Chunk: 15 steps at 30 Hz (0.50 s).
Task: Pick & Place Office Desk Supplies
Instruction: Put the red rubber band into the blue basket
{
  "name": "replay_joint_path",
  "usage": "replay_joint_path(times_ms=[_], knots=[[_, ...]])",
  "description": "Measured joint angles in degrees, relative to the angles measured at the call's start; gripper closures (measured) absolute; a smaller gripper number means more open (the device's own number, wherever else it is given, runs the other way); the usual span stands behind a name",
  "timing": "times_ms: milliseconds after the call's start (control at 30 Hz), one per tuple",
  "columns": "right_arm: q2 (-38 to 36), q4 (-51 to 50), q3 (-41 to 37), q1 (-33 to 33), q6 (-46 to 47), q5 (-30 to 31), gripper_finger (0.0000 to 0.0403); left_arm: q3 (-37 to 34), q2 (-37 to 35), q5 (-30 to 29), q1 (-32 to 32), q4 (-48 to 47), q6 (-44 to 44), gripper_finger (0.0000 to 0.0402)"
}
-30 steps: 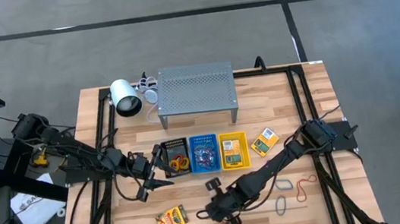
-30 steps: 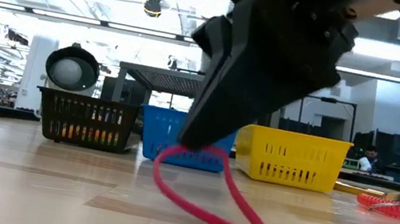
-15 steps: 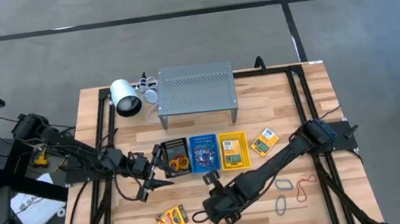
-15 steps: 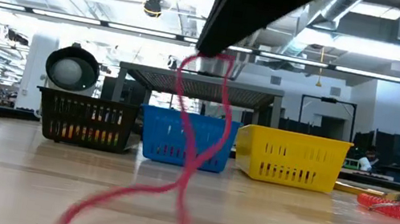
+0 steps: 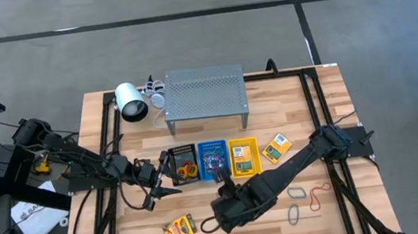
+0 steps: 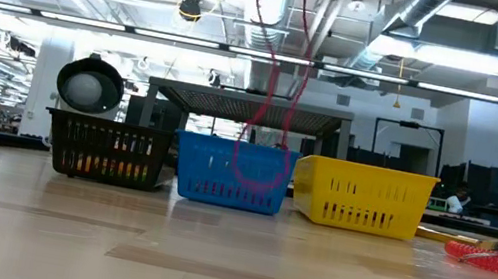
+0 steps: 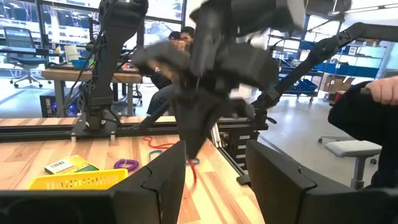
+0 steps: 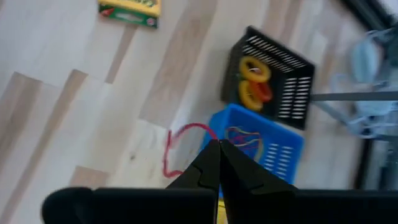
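Red and thin, the rubber band (image 6: 272, 93) hangs as a long loop with its long axis upright, its top pinched out of sight above the low view and its bottom curve level with the blue basket (image 6: 228, 172) behind it. It is clear of the desk (image 6: 229, 258). The right wrist view shows what the low view cannot: the right pincer (image 8: 217, 149), fingers pressed together on the band (image 8: 180, 146), is held over the near edge of the blue basket (image 8: 261, 146), with the loop drooping over bare wood just beside it. That view also shows the black basket (image 8: 273, 74) with yellow and orange loops inside, and a crayon box (image 8: 130, 9) lying flat farther off.

From above, the right pincer (image 5: 223, 181) sits just in front of the blue basket (image 5: 213, 159), which stands between the black basket (image 5: 183, 163) and the yellow basket (image 5: 243, 157). The band itself is too thin to make out there. One crayon box (image 5: 179, 228) lies near the desk's front edge and another (image 5: 276, 148) beside the yellow basket; loose bands (image 5: 297, 194) lie to the right.

The left pincer (image 5: 166, 172) waits beside the black basket, fingers (image 7: 161, 180) apart and holding nothing.
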Motion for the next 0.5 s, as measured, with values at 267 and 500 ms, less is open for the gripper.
replay_joint_path(times_ms=[267, 500], knots=[[-3.8, -2.4, 4.3, -1.3, -2.1, 1.7, 0.0403, 0.0, 0.0, 0.0, 0.0, -0.2, 0.0, 0.0238], [-10.8, 1.2, 4.2, -1.7, -4.1, 1.0, 0.0403, 0.0, 0.0, 0.0, 0.0, -1.6, -0.3, 0.0238]])
